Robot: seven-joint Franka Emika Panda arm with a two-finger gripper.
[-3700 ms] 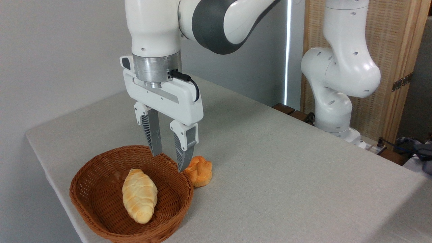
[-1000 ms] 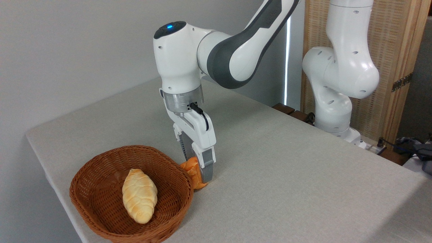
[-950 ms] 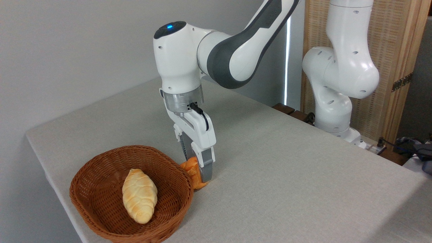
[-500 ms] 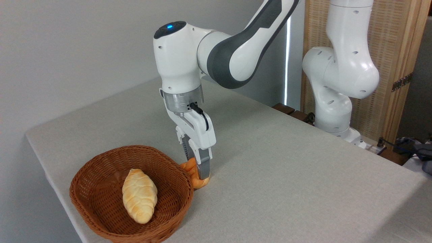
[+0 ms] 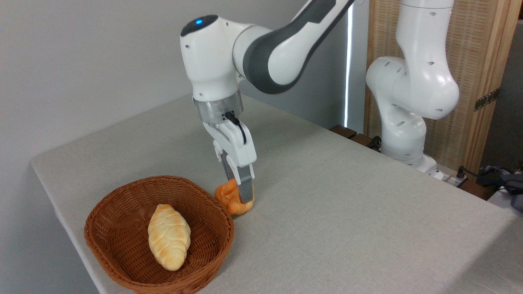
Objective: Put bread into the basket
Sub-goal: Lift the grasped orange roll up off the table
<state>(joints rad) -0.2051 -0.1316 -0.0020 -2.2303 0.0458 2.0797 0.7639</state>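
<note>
Bread (image 5: pixel 229 199) sits pinched in the gripper (image 5: pixel 241 195), just clear of the table (image 5: pixel 347 204) beside the basket (image 5: pixel 122 261) — grasp done, transfer over the rim and release left.

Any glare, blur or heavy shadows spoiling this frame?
Fixed camera: sharp and evenly lit; soft shadow under the small orange knotted bun in the pincer; only a bright blown-out vertical light strip behind the arm.

Place: robot lab or test room.
Evidence: Panda arm (image 5: pixel 408 81) mounted at the table's (image 5: pixel 347 212) far edge; bare grey wall (image 5: pixel 81 61); cables (image 5: pixel 482 175) at right.
</note>
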